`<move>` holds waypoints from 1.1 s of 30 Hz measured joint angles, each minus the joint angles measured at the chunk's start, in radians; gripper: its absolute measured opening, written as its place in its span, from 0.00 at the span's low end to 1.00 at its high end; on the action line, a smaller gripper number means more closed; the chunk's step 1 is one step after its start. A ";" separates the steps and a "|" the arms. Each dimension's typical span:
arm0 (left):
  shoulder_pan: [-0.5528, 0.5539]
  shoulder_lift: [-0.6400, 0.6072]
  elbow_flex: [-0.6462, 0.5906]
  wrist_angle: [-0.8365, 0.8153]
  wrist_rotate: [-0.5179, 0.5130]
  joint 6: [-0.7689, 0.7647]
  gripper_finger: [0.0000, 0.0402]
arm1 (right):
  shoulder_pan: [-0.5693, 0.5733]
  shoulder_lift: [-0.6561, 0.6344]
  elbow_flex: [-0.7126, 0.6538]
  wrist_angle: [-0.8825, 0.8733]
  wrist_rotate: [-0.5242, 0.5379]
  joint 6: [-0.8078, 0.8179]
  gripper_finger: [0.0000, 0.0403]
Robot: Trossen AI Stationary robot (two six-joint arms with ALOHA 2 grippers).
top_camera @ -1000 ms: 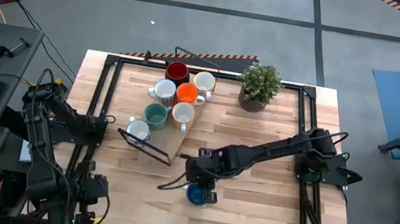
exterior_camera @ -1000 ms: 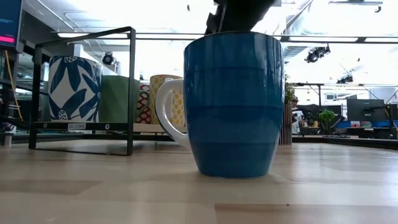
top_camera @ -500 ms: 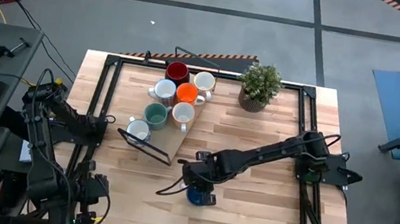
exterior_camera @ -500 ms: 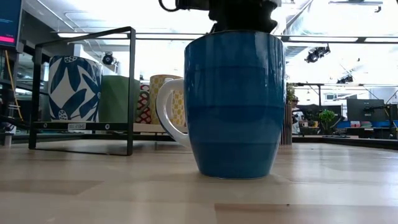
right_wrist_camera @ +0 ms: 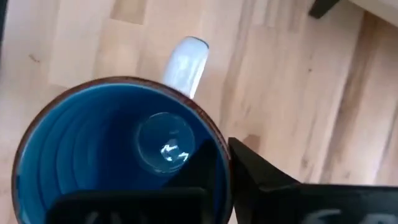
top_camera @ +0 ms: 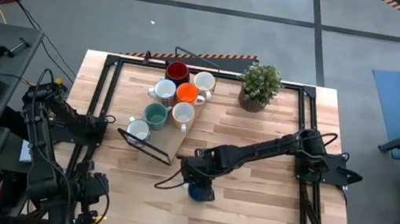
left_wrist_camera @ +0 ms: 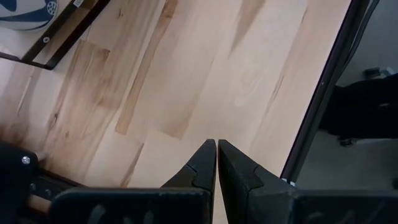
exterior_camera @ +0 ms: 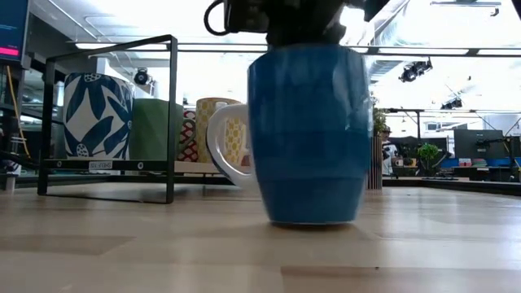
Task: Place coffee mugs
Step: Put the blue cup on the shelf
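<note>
Right gripper (top_camera: 198, 182) sits directly over blue mug (exterior_camera: 308, 134), one finger inside the rim; a rim pinch is under way, jaws nearly closed. Left gripper (left_wrist_camera: 216, 163) clenched, empty, parked.

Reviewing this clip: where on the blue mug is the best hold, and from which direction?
Probably the rim wall, from straight above. The blue mug stands upright and open-mouthed, apart from the others, so one finger can go inside. Its white handle stands clear of the right gripper, which pinches the rim beside it.
</note>
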 joint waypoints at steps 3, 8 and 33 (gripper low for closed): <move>0.000 0.000 0.000 0.000 0.000 -0.021 0.02 | -0.020 -0.001 0.000 -0.003 0.024 -0.012 0.02; 0.000 0.000 0.000 0.000 0.000 -0.028 0.02 | -0.071 -0.015 0.026 -0.081 0.039 -0.037 0.01; 0.000 0.000 0.000 0.000 -0.079 -0.028 0.02 | -0.241 -0.018 0.323 -0.240 0.091 -0.135 0.00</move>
